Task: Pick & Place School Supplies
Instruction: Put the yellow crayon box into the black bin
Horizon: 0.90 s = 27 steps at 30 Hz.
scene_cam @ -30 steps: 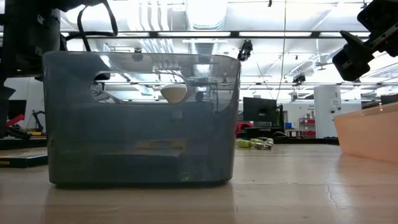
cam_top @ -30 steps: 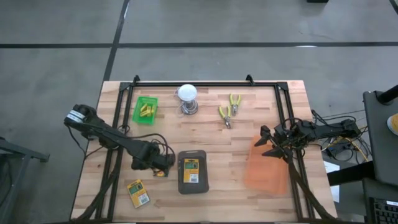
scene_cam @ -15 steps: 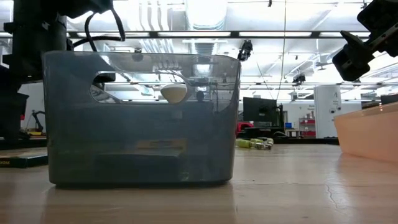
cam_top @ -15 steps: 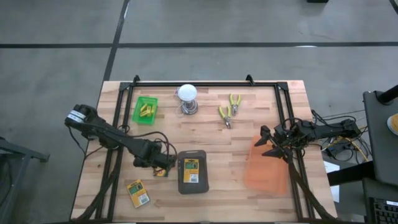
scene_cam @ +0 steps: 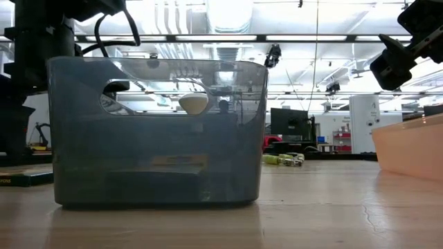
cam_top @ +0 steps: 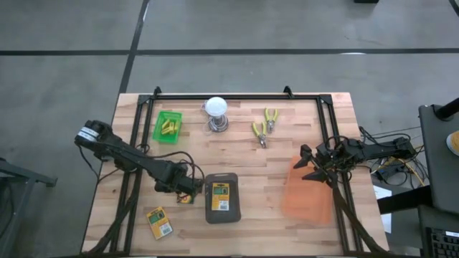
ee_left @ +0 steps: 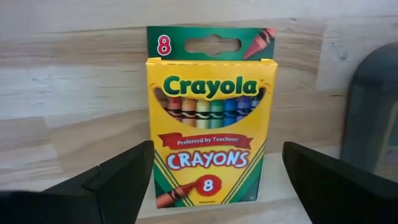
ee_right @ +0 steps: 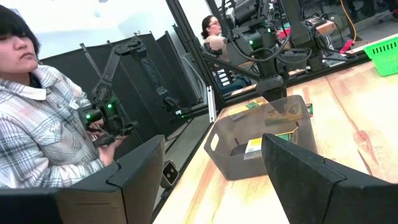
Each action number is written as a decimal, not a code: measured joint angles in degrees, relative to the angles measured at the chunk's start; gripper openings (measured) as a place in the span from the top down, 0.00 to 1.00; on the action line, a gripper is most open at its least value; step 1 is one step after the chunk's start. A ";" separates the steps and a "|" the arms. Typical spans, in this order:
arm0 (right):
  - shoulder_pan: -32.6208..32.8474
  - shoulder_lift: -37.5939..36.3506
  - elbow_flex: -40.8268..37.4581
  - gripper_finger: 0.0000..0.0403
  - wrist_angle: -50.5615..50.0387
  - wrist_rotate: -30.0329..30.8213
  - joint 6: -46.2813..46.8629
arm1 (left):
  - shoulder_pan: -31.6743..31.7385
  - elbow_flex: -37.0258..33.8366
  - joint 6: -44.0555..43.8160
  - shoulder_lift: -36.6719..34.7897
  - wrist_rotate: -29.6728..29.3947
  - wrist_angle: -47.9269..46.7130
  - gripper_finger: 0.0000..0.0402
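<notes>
The left gripper (ee_left: 214, 180) stands wide astride a crayon box (ee_left: 208, 118) whose upper end it hides; at 3 o'clock, the right gripper (cam_top: 307, 163) gapes empty.

The surface (cam_top: 287, 150) is pale wood in jointed strips, matt, with visible grain; the crayon box (ee_left: 208, 118) looks like printed cardboard with a slight sheen; the grey bin (scene_cam: 156, 131) is translucent smoky plastic, smooth; the orange bin (cam_top: 307, 192) is translucent plastic; the left gripper (ee_left: 211, 180) has matt black fingers.
</notes>
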 joint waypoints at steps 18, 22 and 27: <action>0.02 -0.07 0.00 0.35 0.00 0.00 0.00 | 0.13 0.11 0.98 3.30 1.13 1.75 0.10; 0.00 -0.04 0.00 0.36 0.02 -0.02 0.00 | 0.13 0.11 0.98 3.30 1.13 1.79 0.10; 0.02 -0.04 0.00 0.35 0.02 0.00 0.00 | 0.13 0.11 0.97 3.30 1.14 1.84 0.10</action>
